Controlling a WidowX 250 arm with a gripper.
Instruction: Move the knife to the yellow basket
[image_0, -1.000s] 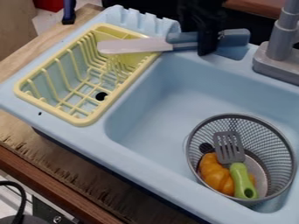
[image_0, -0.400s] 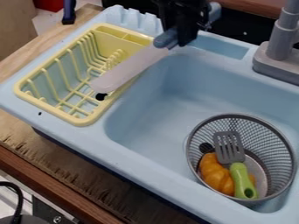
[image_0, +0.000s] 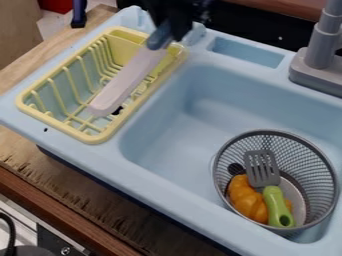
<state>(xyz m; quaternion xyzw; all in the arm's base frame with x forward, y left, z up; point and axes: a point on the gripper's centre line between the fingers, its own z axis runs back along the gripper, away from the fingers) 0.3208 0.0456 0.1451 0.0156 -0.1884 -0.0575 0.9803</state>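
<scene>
While the gripper clasps its handle, knife slants; blade protrudes.

readable text: none | labels: none | numbers: none | signs: none

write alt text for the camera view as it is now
A black robot gripper holds a knife by its blue handle, the pale blade slanting over a yellow basket beside a light blue sink. In the sink, a mesh strainer holds a green-handled spatula and an orange item.
</scene>
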